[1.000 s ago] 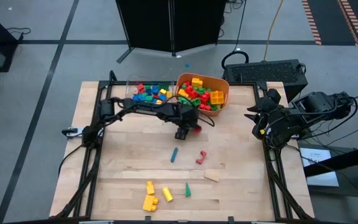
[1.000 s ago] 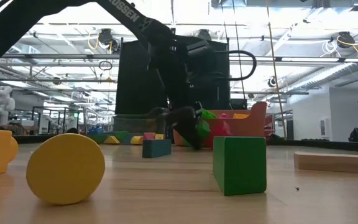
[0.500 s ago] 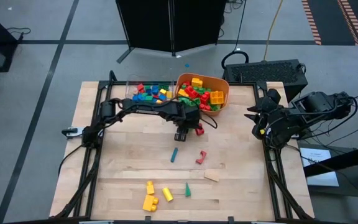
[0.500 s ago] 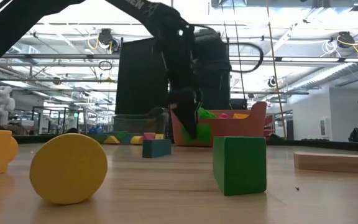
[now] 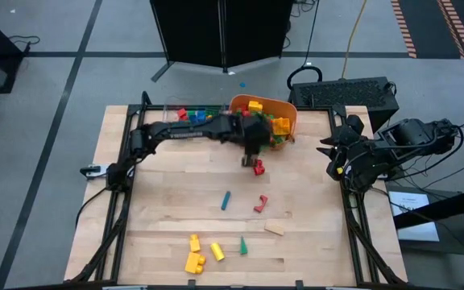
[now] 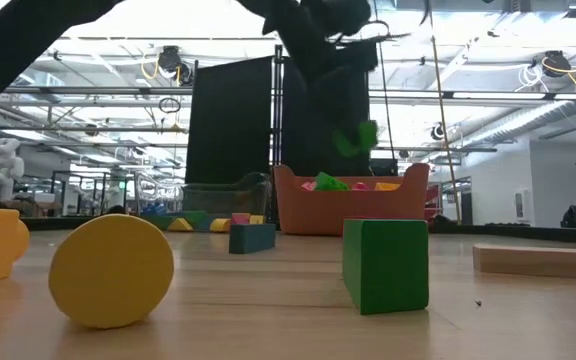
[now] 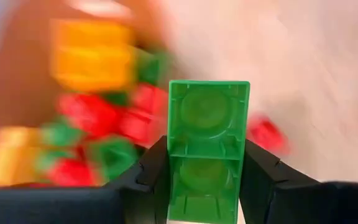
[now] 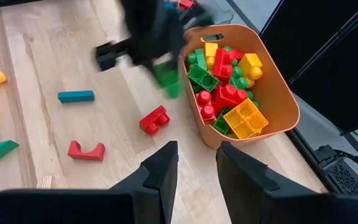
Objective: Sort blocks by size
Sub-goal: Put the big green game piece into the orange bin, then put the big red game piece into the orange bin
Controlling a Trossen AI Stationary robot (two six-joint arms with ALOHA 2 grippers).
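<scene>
My left gripper [image 5: 252, 145] is shut on a green two-stud brick [image 7: 208, 146], held in the air beside the near side of the orange tub [image 5: 290, 121]. The brick also shows in the low view [image 6: 356, 137] and in the right wrist view [image 8: 166, 79]. The tub holds several red, yellow and green blocks [image 8: 225, 93]. A red block [image 5: 257, 167] lies on the table just below the gripper. More blocks [image 5: 192, 117] lie in the clear tray. My right gripper [image 8: 196, 155] is open and empty at the table's right edge. My left gripper pinches the green brick's two long sides [image 7: 174, 155] between its two fingers [image 7: 151, 177], at one end of the brick. The brick's hollow underside faces the wrist camera. The brick is lifted clear of the table and sticks out beyond the fingertips.
On the table's near half lie a blue bar [image 5: 225, 200], a red arch [image 5: 261, 203], a wooden piece [image 5: 275, 228], a green wedge [image 5: 243, 246] and yellow pieces [image 5: 193, 259]. Bare wood [image 5: 159, 185] lies at left between them and the tray.
My left gripper has risen from the table beside the red block and gone toward the far right, up to the orange tub, carrying the green brick lifted clear. The red block has stayed on the table.
</scene>
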